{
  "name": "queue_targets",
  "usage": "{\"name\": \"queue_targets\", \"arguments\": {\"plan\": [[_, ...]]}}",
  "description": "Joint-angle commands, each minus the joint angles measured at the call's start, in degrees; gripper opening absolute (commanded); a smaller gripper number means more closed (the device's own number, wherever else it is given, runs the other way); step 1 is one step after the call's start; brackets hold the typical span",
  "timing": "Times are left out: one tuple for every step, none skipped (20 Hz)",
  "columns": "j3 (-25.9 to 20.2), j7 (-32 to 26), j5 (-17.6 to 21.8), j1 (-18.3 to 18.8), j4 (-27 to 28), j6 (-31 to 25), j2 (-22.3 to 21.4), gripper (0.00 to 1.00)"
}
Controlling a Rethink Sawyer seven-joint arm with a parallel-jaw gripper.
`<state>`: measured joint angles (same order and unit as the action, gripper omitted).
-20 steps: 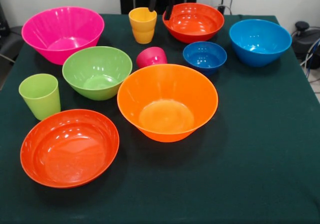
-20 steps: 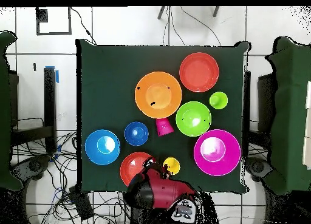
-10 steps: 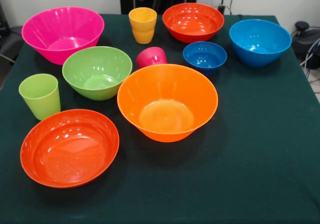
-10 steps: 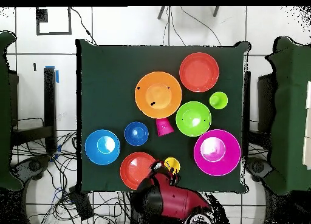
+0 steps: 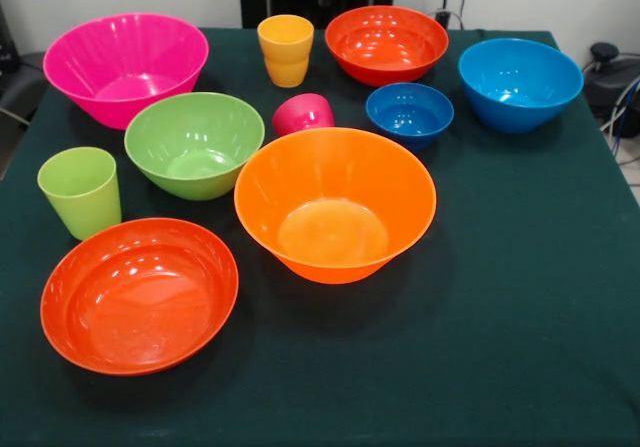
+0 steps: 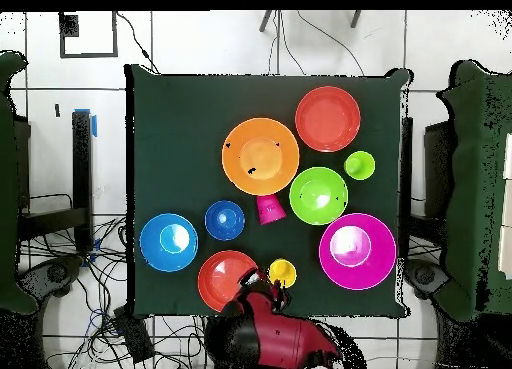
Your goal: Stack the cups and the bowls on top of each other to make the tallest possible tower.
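Honestly, nothing's getting stacked yet: cups (image 5: 285, 49) and bowls (image 5: 335, 204) are sitting spread across the table (image 5: 520, 297). They're looking light, stiff, slippery, so pinching a rim seems best. Gripper (image 6: 262, 288) is hovering at the edge, fingers unclear.

I find nothing here that can be read. The bowls and cups in front of me are plain glossy plastic with no print, label or brand on them, and the dark green cloth over the table (image 5: 520, 297) carries no marking either. On the white floor beyond the table's far corner, seen from overhead, there is a square outline of black tape (image 6: 88, 35), but it is only a frame with no letters or numbers in it. A short strip of blue tape (image 6: 94, 125) beside the table is likewise blank.
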<state>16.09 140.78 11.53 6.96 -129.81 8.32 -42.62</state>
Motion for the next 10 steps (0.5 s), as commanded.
{"name": "queue_targets", "arguments": {"plan": [[-4.2, 5.1, -1.1, -1.1, -0.6, -4.2, 3.5, 1.00], [-4.2, 5.0, -1.0, -0.9, -0.2, -4.1, 4.2, 1.00], [-3.9, 4.8, -0.8, -1.1, 0.4, -3.5, 5.3, 1.00], [-4.1, 4.4, -0.2, -0.6, 1.0, -2.6, 6.8, 1.00], [-4.4, 4.0, 0.5, -0.1, 1.7, -1.7, 8.3, 1.00], [-4.9, 3.5, 1.4, 0.6, 2.4, -0.6, 10.0, 1.00], [-5.5, 3.0, 2.0, 1.3, 3.0, -0.2, 11.2, 1.00], [-5.9, 2.4, 2.5, 1.8, 3.6, -0.4, 12.1, 1.00], [-6.4, 2.1, 2.8, 2.2, 3.8, -0.5, 12.5, 1.00], [-6.8, 1.9, 3.1, 2.7, 4.1, -0.5, 13.0, 1.00]]}}
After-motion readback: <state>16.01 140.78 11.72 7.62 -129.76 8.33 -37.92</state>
